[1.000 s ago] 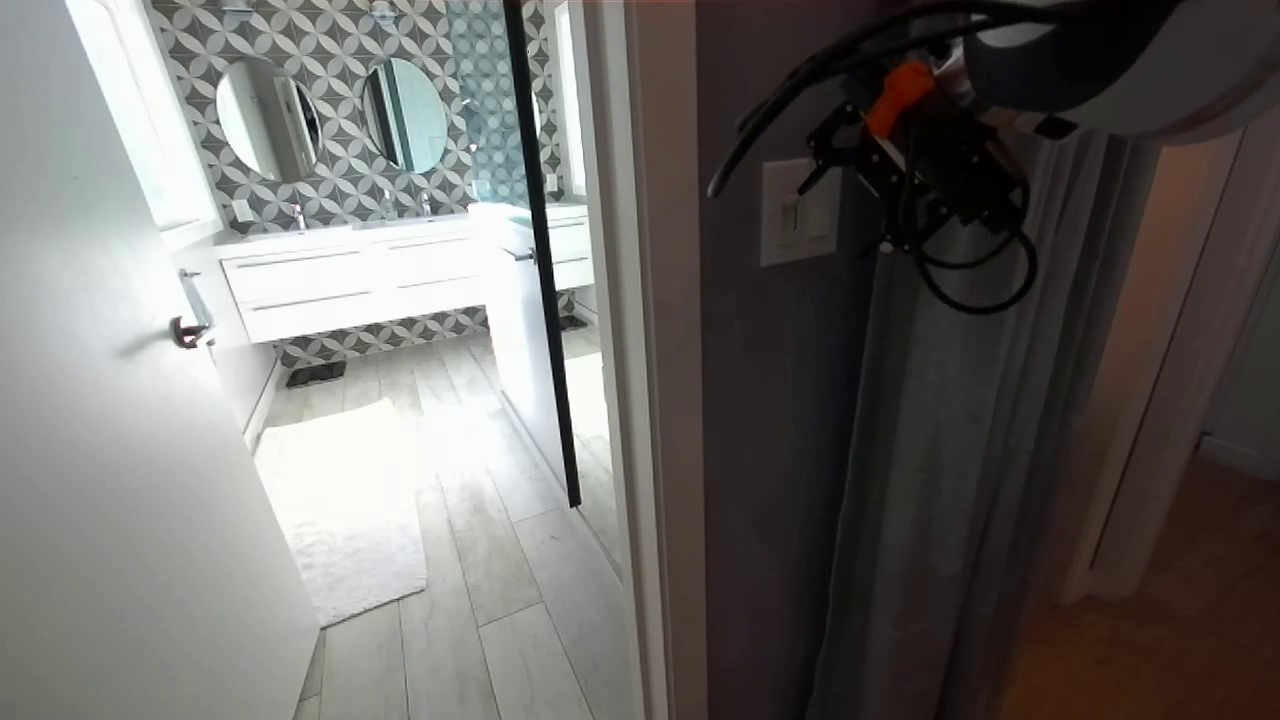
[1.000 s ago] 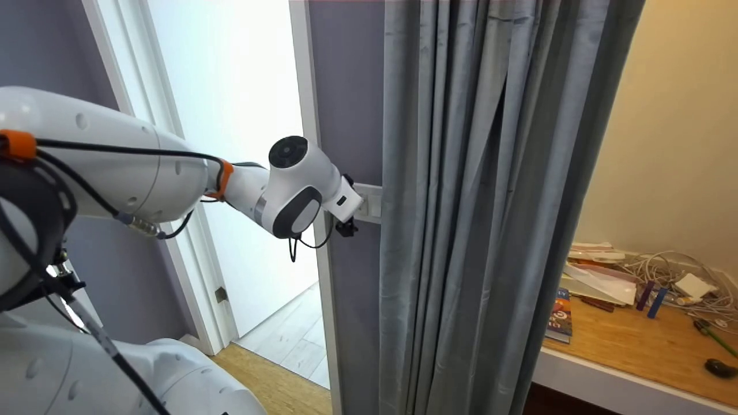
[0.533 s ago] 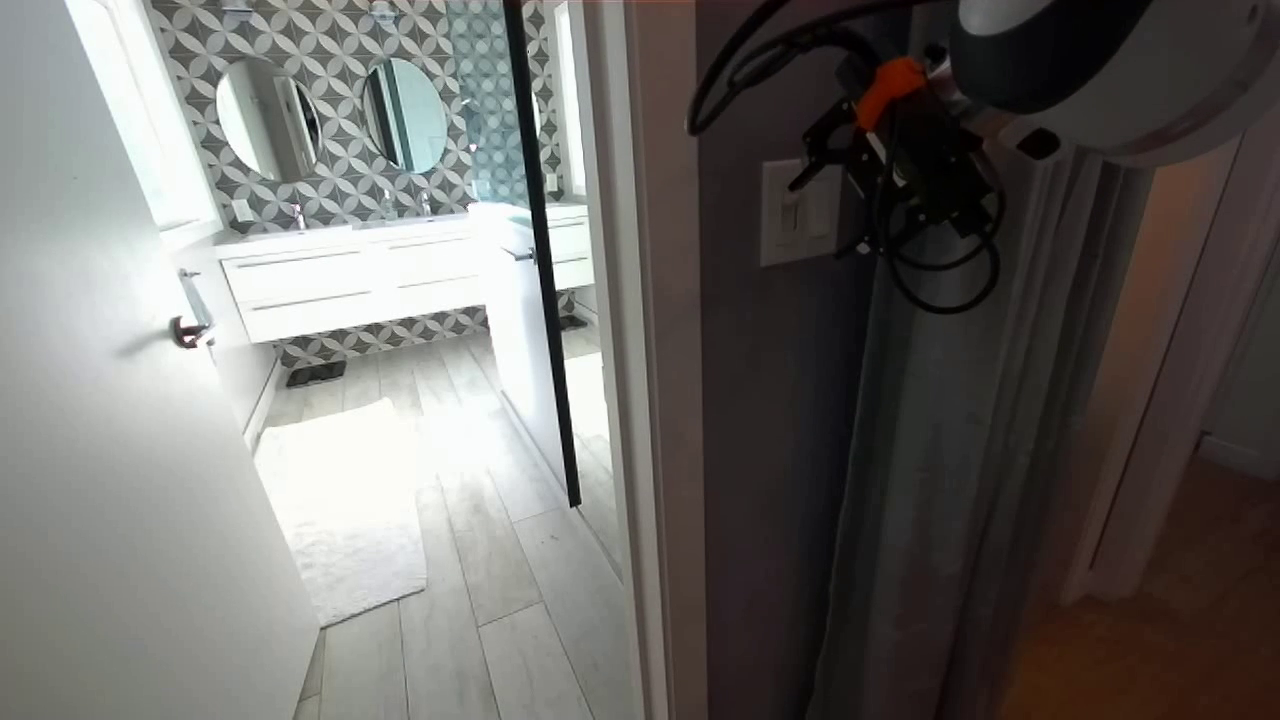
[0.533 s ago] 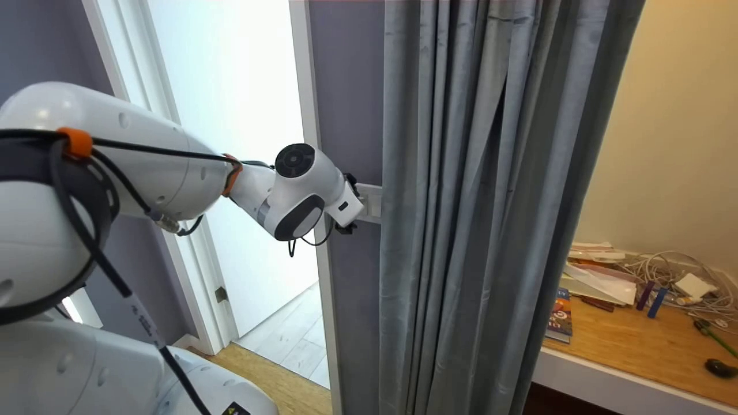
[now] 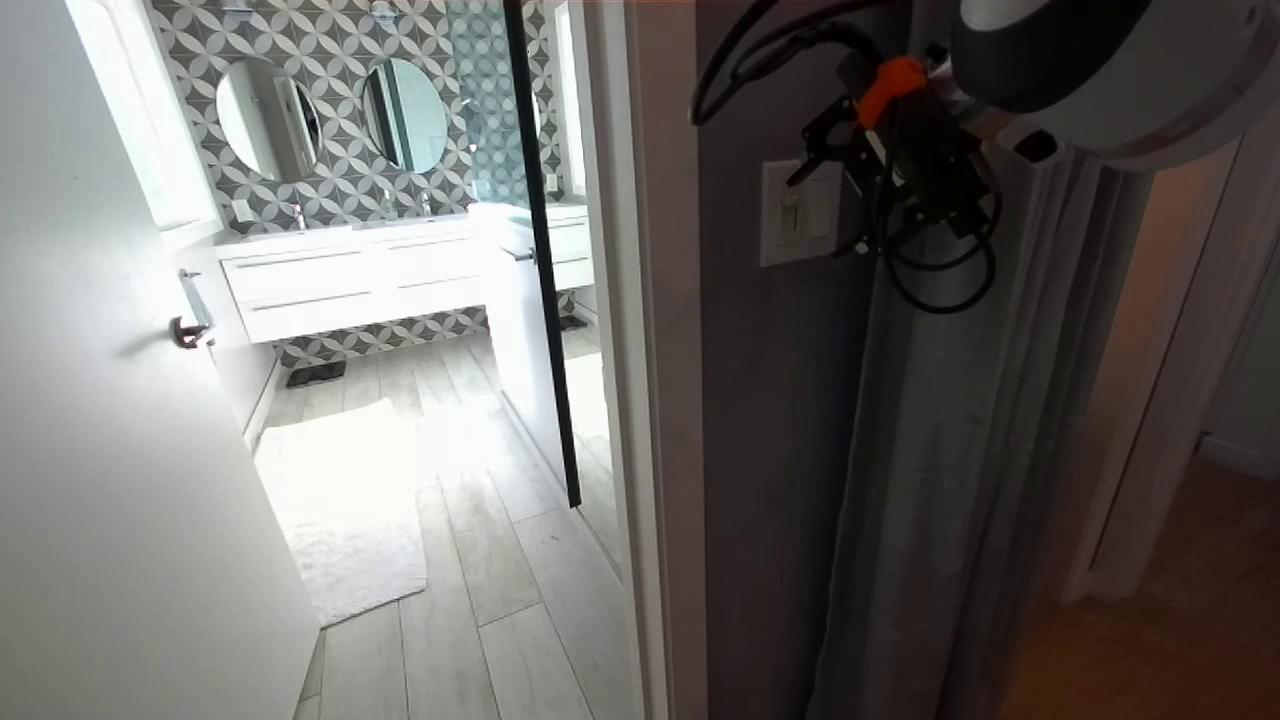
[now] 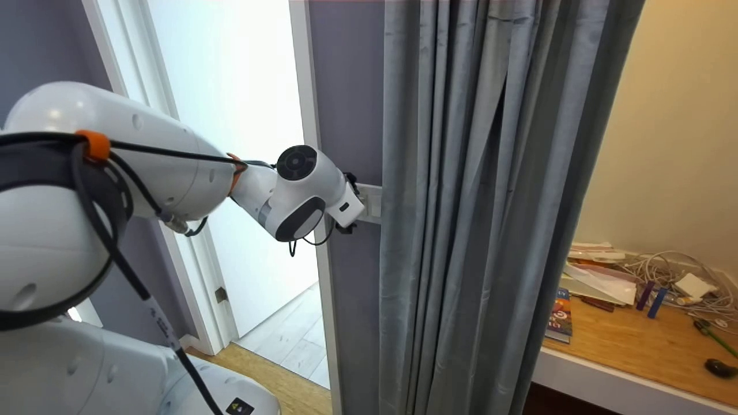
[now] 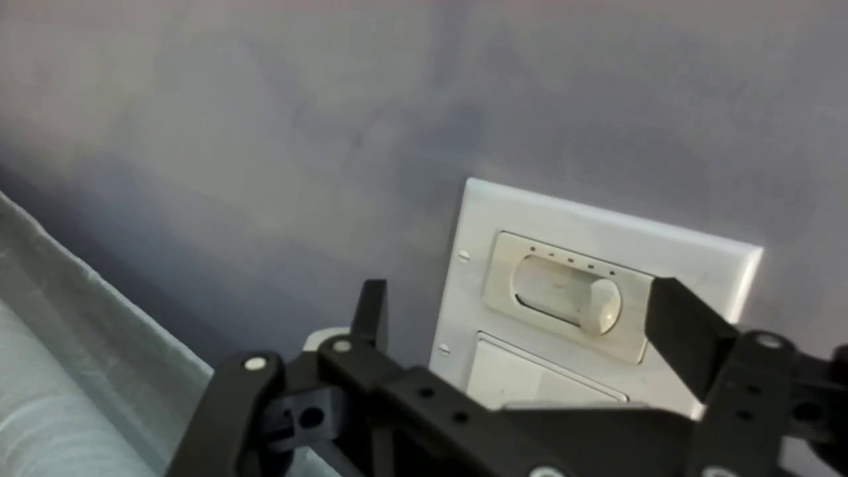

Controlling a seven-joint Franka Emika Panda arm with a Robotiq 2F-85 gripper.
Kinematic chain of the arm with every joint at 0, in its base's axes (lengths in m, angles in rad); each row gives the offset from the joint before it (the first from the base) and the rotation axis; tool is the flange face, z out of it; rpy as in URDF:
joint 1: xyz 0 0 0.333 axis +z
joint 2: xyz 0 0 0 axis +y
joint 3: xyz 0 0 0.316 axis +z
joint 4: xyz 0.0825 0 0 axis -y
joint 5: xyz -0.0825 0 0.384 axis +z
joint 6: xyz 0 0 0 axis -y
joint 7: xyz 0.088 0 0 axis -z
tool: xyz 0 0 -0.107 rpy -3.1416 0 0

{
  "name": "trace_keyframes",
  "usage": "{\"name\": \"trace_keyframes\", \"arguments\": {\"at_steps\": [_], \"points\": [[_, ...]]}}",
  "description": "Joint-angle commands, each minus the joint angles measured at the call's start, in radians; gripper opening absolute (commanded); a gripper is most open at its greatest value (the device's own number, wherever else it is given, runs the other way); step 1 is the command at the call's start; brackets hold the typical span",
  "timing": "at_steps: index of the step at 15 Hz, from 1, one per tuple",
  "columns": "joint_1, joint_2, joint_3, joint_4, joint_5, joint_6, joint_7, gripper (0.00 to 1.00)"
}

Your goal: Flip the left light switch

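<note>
In the wrist view, the plate [image 7: 556, 349] is mounted on the wall [image 7: 318, 159] and is seen tilted. The left switch [image 7: 556, 291] is set in its upper part, as a slot with a pale knob [image 7: 601, 308]. At the gripper [image 7: 519, 295], a wide gap is shown between the 9 o'clock finger [image 7: 372, 311] and the 3 o'clock finger [image 7: 689, 338].

The switch is seen inside that gap, to 3 o'clock of its middle. Bare wall is covered by the 9 o'clock tip, well apart from the switch; the plate is overlapped by the 3 o'clock tip, just beside the switch's frame. Whether contact is made cannot be told. The knob is placed at the slot's 4 o'clock end, near that finger. At 7 o'clock from the switch, the rocker [image 7: 517, 377] is partly hidden by the gripper. Towards 8 o'clock of the view, a curtain [image 7: 73, 391] is seen.

In an exterior view, an orange band [image 5: 893, 90] is seen at the gripper's base. There, one fingertip is seen at 12 o'clock from the switch, the other by the plate's 4 o'clock corner.

In an exterior view, the fingers are mostly hidden behind the wrist [image 6: 311, 190]; part of the plate is shown at its 3 o'clock, beside the curtain.
</note>
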Motion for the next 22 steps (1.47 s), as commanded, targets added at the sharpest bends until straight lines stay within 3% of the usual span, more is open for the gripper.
{"name": "trace_keyframes", "arguments": {"at_steps": [1, 6, 7, 9, 15, 16, 21, 22], "points": [[0.084, 0.01, -0.076, 0.013, 0.034, 0.044, -0.036, 1.0], [0.252, 0.011, -0.238, 0.032, 0.036, 0.081, -0.062, 0.99], [0.292, 0.01, -0.275, 0.032, 0.037, 0.091, -0.066, 0.74], [0.374, 0.008, -0.351, 0.035, 0.033, 0.113, -0.075, 0.72], [0.569, 0.0, -0.538, 0.026, -0.005, 0.22, -0.11, 0.3], [0.597, 0.001, -0.563, 0.027, -0.012, 0.247, -0.117, 0.32], [0.714, -0.001, -0.675, 0.026, -0.039, 0.334, -0.133, 0.2], [0.73, -0.004, -0.693, 0.024, -0.042, 0.338, -0.138, 0.27]]}}
